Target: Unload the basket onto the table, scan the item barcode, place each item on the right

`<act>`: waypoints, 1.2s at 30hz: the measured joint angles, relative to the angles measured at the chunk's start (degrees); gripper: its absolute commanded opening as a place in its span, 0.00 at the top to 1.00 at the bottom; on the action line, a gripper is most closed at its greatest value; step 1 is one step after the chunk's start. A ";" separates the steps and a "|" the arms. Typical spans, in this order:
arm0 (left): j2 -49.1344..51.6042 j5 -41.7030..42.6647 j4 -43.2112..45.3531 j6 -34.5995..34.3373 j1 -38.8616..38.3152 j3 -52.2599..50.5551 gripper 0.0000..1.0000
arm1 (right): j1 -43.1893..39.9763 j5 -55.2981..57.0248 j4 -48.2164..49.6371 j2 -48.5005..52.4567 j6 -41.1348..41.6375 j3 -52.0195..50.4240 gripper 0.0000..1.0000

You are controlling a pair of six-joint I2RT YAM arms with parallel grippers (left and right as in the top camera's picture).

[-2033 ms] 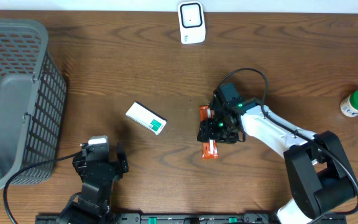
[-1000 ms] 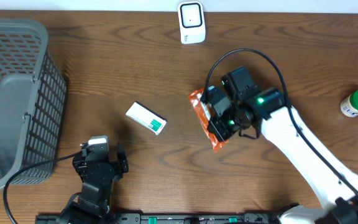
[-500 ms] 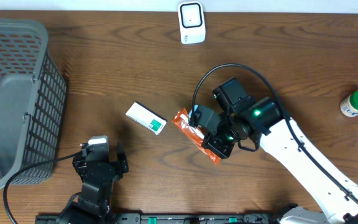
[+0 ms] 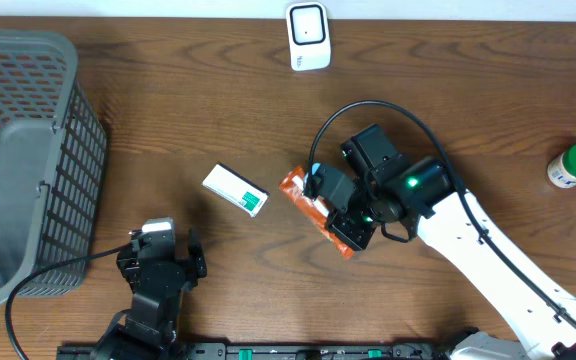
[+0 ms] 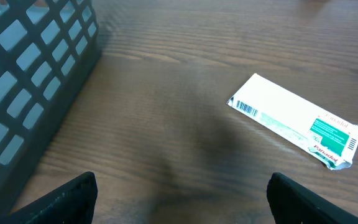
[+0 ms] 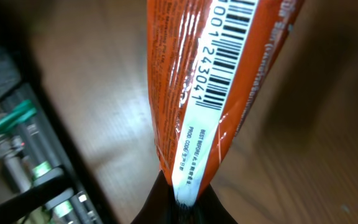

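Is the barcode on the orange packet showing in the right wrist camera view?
Yes, the barcode and the digits beside it face the right wrist camera on the orange packet.

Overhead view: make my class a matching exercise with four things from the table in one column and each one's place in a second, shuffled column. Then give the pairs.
Things
1. grey basket
2. white scanner
3. orange packet
4. green-capped bottle

Places
A. by the right edge of the view
B. pinched in the right gripper
C. at the left side of the view
D. at the top edge, near the middle

Pairs: 1-C, 2-D, 3-B, 4-A
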 measured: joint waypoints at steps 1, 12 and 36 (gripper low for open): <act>0.00 0.00 0.00 0.00 0.00 0.00 0.13 | 0.00 1.51 1.42 0.11 1.29 -0.57 0.99; 0.00 0.00 0.00 0.00 0.00 0.00 0.13 | 0.00 9.86 8.72 15.61 6.75 -4.31 0.99; 0.00 0.00 0.00 0.00 0.00 0.00 0.13 | -6.12 6.88 -4.24 14.69 33.59 4.59 0.01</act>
